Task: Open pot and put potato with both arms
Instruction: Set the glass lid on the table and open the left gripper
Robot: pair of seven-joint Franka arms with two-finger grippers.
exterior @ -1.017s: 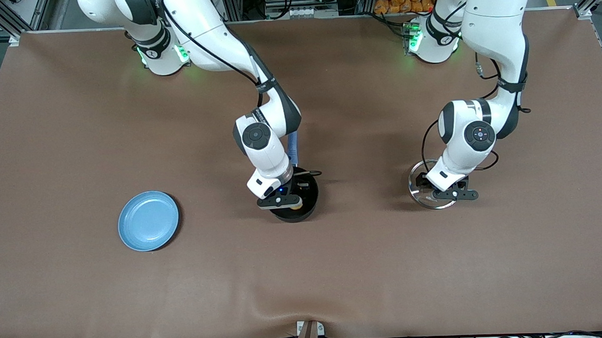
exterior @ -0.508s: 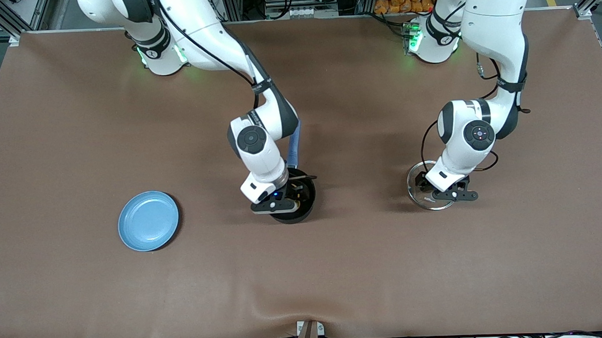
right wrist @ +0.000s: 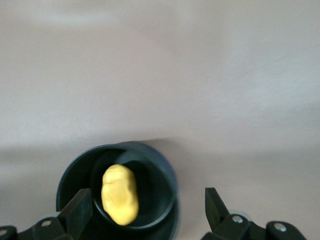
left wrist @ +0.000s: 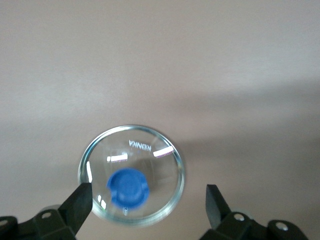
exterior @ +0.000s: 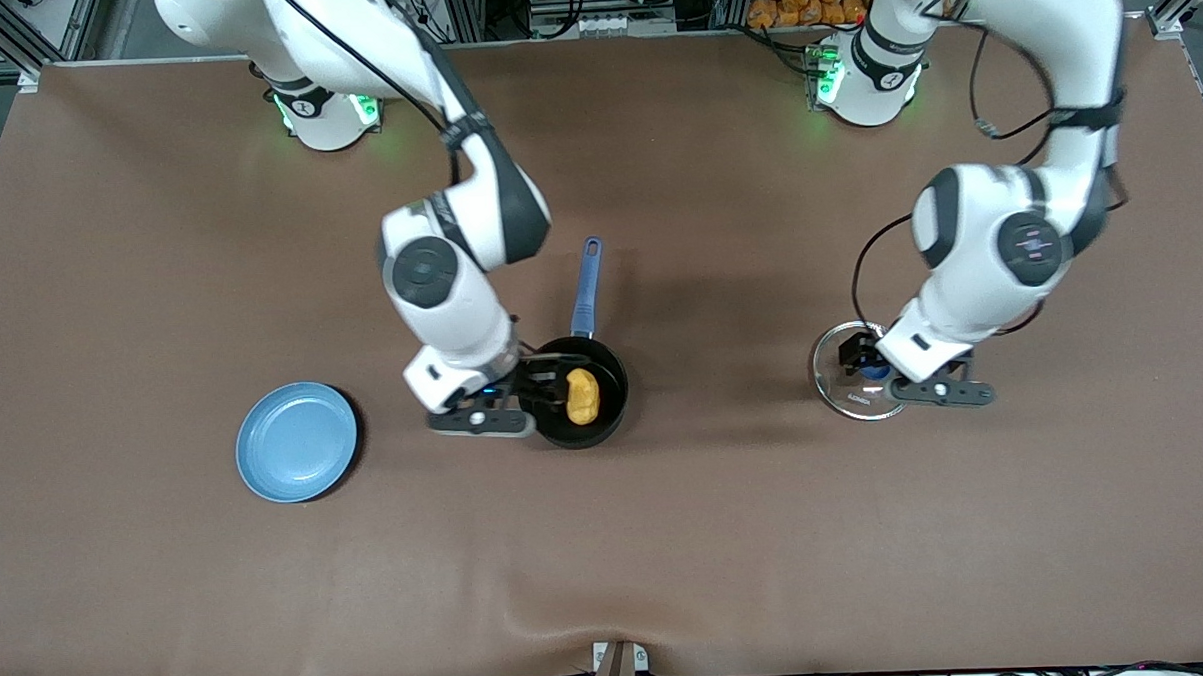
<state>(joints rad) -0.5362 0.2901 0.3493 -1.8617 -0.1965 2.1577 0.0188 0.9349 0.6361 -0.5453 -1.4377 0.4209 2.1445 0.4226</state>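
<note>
Both end effectors are spread wide and empty: the right end effector [exterior: 523, 393] above the pot [exterior: 584, 393], the left end effector [exterior: 868, 369] above the lid [exterior: 853, 383]. The potato [exterior: 583, 396] lies in the pot; it looks light, firm, best gripped across its width.

High front overview — wrist views downward (close)

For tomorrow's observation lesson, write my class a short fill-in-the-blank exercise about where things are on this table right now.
1. The potato lies inside the ____.
2. The glass lid rests on the table under the ____ gripper.
3. The blue plate holds ____.
4. The right gripper is ____.

Missing words: pot; left; nothing; open
</note>
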